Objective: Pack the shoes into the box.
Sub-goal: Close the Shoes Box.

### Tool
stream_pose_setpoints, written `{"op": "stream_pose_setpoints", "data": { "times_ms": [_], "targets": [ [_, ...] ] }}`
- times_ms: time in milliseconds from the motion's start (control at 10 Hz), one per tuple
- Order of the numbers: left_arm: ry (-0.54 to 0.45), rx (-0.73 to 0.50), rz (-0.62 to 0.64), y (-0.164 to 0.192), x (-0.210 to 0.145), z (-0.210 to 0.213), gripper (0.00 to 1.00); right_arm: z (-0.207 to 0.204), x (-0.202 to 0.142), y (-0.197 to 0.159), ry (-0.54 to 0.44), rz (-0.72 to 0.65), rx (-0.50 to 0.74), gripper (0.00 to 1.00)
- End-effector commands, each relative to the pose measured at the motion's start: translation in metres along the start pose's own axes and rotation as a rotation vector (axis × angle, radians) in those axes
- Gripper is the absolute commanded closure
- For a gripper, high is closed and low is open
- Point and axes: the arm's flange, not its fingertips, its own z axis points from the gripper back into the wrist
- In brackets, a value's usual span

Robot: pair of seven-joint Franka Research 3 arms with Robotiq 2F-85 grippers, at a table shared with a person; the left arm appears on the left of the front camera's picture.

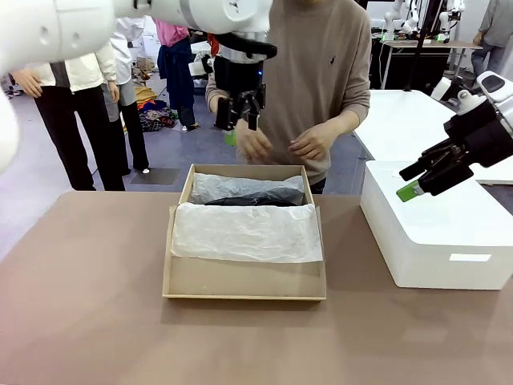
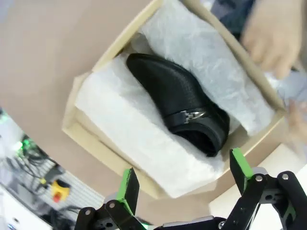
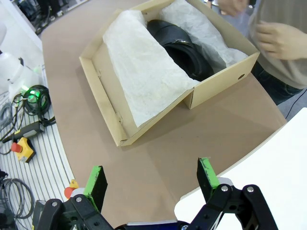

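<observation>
Shoe: a shiny black leather shoe (image 2: 177, 103) lies in your brown cardboard box (image 1: 244, 287), and white tissue paper (image 1: 244, 233) cushions it.
Left gripper (image 1: 238, 119): above the box, jaws wide, empty.
Right gripper (image 1: 410, 180): right of the box, jaws wide, out of the way.

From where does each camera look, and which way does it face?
Front view: between the arms, facing the person across the box; left gripper, right gripper open.
Left wrist view: above the box, looking down at the shoe; own fingers below.
Right wrist view: high at the table's right, facing the box; own fingers below.
Both wrist views share the shoe.
</observation>
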Motion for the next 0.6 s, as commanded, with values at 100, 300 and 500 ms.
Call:
{"op": "stream_pose_setpoints", "data": {
  "times_ms": [100, 300, 500],
  "targets": [
    [0.087, 0.009, -0.368, 0.052, 0.039, 0.003, 0.0, -0.001, 0.0, -0.003, -0.031, 0.021, 0.011, 0.0],
    [0.142, -0.03, -0.572, 0.081, 0.071, 0.008, 0.0, -0.001, 0.0, -0.003, -0.031, 0.021, 0.011, 0.0],
    [0.109, -0.016, -0.807, 0.103, 0.088, 0.009, 0.0, -0.001, 0.0, -0.003, -0.031, 0.021, 0.011, 0.0]
  ]
}}
